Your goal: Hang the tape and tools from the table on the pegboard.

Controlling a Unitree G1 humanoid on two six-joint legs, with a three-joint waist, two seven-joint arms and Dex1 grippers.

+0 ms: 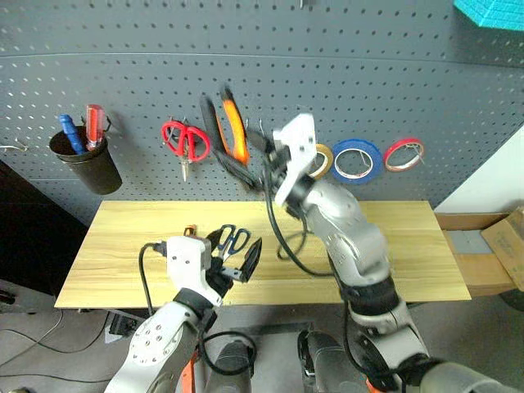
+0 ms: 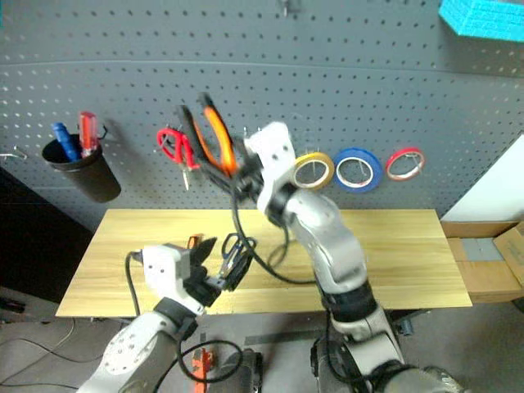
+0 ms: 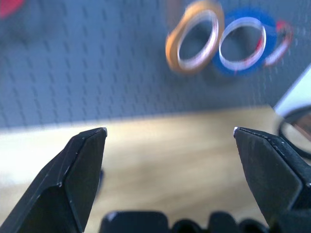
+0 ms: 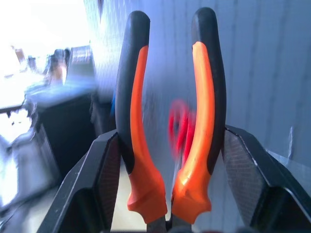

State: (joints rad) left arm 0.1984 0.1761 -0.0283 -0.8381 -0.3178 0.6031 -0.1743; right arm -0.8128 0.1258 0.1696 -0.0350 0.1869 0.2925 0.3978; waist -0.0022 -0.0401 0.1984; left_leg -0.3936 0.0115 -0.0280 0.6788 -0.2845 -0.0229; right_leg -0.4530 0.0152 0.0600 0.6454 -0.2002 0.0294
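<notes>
1. My right claw [image 4: 170, 194] covers the pliers' [image 4: 170, 121] head; its tip is cut off at my right wrist view's lower edge.
2. My right arm hides part of the yellow tape [image 1: 321, 161] on the pegboard [image 1: 368, 74].
3. My left claw [image 1: 237, 262] overlaps the dark scissors [image 1: 233, 239] on the table [image 1: 393, 237].
4. The screwdriver [image 1: 190, 232] is in the black cup.

Head stereo pair looks forward and down; both eyes share the light wooden plank table [image 1: 409, 246] and dark grey perforated pegboard [image 1: 368, 82]. Wrist cameras sit close, facing that pegboard.
</notes>
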